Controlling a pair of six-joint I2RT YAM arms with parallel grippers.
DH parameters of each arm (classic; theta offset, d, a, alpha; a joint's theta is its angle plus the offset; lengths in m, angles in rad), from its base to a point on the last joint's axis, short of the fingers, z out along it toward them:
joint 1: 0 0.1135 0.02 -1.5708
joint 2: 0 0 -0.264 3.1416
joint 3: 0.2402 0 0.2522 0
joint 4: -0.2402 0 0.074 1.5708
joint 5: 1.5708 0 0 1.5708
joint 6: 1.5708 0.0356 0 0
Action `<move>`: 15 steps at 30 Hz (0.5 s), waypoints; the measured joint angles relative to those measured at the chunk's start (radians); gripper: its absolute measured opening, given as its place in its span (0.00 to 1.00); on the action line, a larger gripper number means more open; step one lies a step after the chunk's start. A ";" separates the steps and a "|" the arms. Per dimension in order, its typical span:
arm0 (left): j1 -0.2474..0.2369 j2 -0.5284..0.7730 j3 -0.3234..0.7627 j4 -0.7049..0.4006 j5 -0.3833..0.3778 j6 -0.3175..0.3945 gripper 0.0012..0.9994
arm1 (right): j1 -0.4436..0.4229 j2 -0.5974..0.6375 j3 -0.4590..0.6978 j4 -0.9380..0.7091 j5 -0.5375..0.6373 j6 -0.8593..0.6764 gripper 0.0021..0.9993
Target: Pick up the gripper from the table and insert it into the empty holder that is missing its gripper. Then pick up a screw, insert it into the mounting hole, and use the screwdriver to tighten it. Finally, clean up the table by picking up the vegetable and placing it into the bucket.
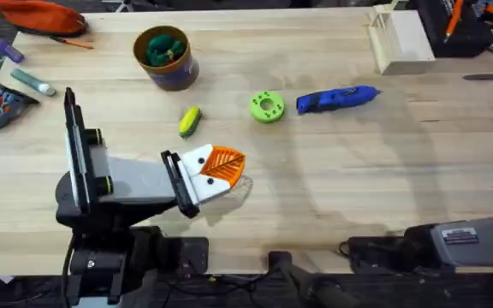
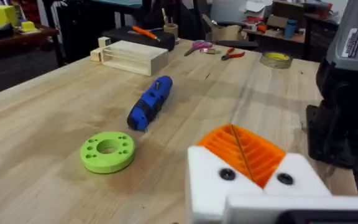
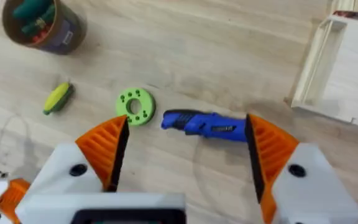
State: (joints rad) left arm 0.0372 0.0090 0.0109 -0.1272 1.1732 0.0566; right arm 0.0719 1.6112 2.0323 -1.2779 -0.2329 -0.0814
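Overhead, the left gripper [image 1: 222,164] lies frame-centre, jaws together; the right gripper [image 3: 185,149], jaws apart, is well away from the screwdriver [image 3: 207,124].

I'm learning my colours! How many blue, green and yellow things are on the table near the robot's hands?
Blue: 1, the screwdriver.
Green: 1, the ring-shaped dish.
Yellow: 1, the toy vegetable.
Total: 3.
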 joint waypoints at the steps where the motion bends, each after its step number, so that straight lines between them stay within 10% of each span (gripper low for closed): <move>1: 0.000 0.000 0.000 0.000 0.000 0.000 0.01 | 0.000 -0.003 0.000 -0.013 0.000 0.000 0.99; 5: 0.000 0.000 0.000 0.001 -0.003 0.004 0.14 | 0.000 -0.007 0.000 -0.036 0.000 0.000 0.99; 11: 0.000 0.000 0.000 0.001 -0.007 0.001 0.96 | 0.000 -0.007 0.000 -0.036 0.000 0.004 0.99; 15: 0.000 0.000 0.000 0.002 -0.008 0.001 0.99 | 0.000 -0.007 0.000 -0.036 0.000 0.007 0.99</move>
State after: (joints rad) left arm 0.0372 0.0090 0.0109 -0.1257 1.1652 0.0578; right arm 0.0719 1.6037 2.0323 -1.3144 -0.2329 -0.0742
